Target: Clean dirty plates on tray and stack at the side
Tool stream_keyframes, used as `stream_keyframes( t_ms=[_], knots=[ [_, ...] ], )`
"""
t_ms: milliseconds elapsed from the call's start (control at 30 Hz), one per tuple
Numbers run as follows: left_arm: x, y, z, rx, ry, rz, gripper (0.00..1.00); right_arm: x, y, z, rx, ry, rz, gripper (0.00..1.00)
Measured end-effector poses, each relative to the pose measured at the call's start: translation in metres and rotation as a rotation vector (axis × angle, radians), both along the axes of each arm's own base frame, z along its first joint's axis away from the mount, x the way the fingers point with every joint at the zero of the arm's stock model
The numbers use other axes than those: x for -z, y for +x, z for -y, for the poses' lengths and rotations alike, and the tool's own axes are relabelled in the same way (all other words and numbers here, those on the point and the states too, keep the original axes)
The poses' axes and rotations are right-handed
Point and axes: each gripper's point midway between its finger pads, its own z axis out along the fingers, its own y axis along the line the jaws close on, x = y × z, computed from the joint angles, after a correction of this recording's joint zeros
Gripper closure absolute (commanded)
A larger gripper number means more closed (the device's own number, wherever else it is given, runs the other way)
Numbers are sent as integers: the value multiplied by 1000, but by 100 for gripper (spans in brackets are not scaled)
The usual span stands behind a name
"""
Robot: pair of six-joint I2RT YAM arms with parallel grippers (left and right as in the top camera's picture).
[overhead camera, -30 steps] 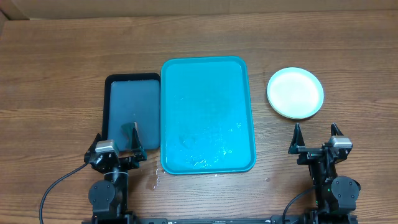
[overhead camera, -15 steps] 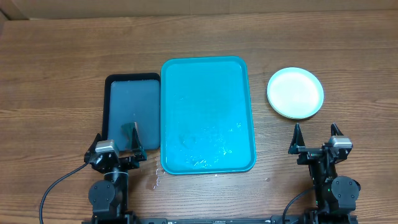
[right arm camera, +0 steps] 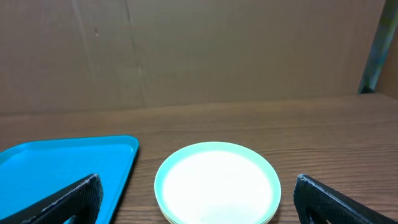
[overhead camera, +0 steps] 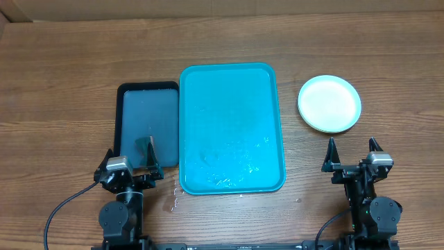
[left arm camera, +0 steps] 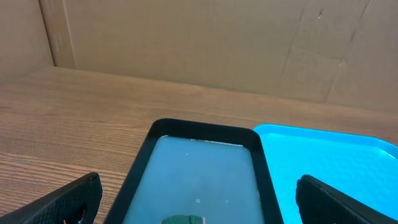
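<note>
2 hands, left hand [overhead camera: 131,156] and right hand [overhead camera: 352,149], spread wide, plates [overhead camera: 329,103] stacked apart right of tray [overhead camera: 229,67] rim

Prob. robotics lab: wood table [overhead camera: 69,69] backed w/ cardboard wall [left arm camera: 186,37], cabled arm [overhead camera: 119,208] at edge.

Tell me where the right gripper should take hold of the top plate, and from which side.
Likely the near rim of the top plate, coming in low from the side of the right gripper. The plate lies flat, so its thin raised rim is the only edge to pinch.
</note>
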Motion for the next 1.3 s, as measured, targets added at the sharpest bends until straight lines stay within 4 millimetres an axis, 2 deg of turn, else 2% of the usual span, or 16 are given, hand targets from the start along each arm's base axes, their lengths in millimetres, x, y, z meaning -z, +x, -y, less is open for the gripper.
stream_keyframes(
  t_ms=[1300],
  knots=[
    [0, 0, 0, 1, 14, -2, 0, 0, 0, 0, 0, 0, 0, 0]
  ],
)
